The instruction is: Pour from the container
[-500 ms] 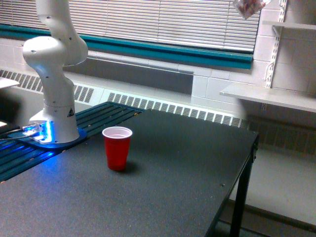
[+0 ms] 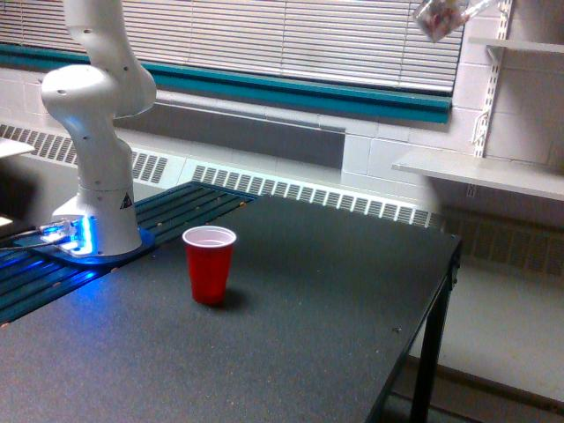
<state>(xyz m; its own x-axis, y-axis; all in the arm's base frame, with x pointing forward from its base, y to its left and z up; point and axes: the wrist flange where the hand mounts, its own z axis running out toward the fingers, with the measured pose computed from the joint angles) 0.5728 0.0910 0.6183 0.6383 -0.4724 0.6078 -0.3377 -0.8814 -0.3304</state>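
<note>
The container, a small clear cup with pinkish-brown bits inside, hangs tilted at the very top of the exterior view, right of centre and high above the table. The gripper holding it is cut off by the frame's top edge and is out of view. An opaque red cup with a white inside stands upright on the dark table, far below the container and to its left. The red cup looks empty.
The white arm's base stands at the exterior view's left on a blue-lit plate. The table's right edge drops to the floor. A white wall shelf and window blinds lie behind.
The container has shifted slightly left and down at the top edge. The red cup and arm base have not moved.
</note>
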